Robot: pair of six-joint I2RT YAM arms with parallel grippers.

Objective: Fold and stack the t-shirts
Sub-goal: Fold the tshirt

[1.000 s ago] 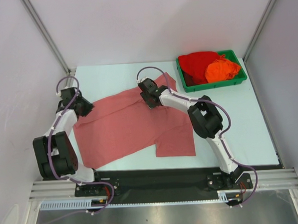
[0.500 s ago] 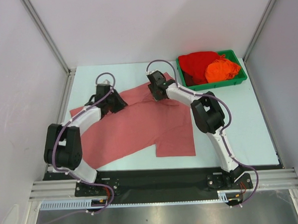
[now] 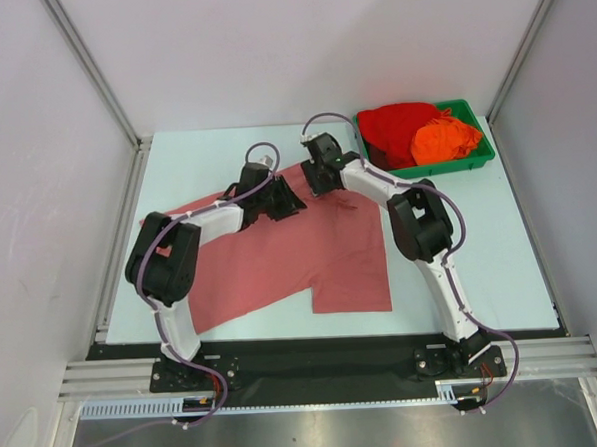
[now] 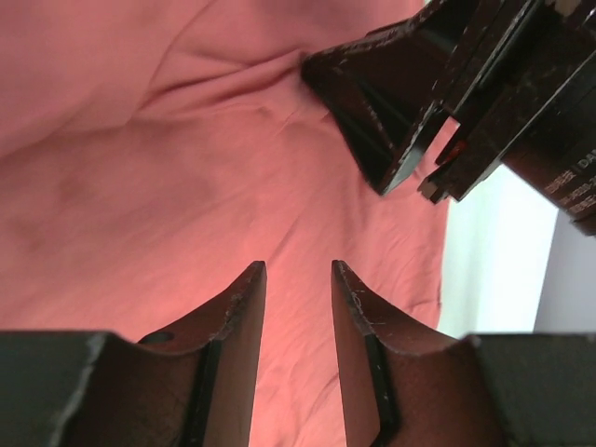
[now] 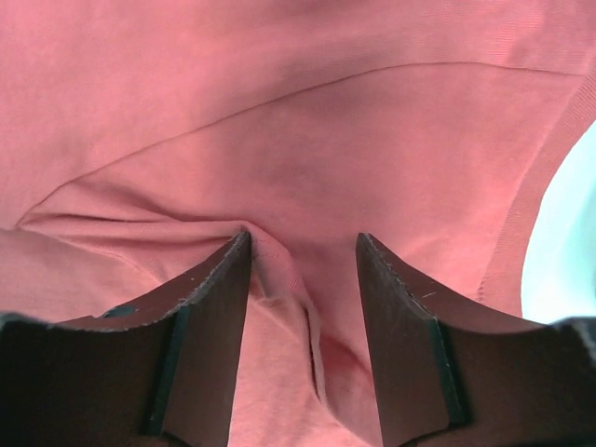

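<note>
Top external view, salmon t-shirt (image 3: 281,264) flat, long axis near-left to far-right

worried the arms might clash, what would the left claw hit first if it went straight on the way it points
Probably the salmon t-shirt: its cloth fills the view ahead of the left claw. The right claw sits off to the side of that line, though depth is unclear.
</note>
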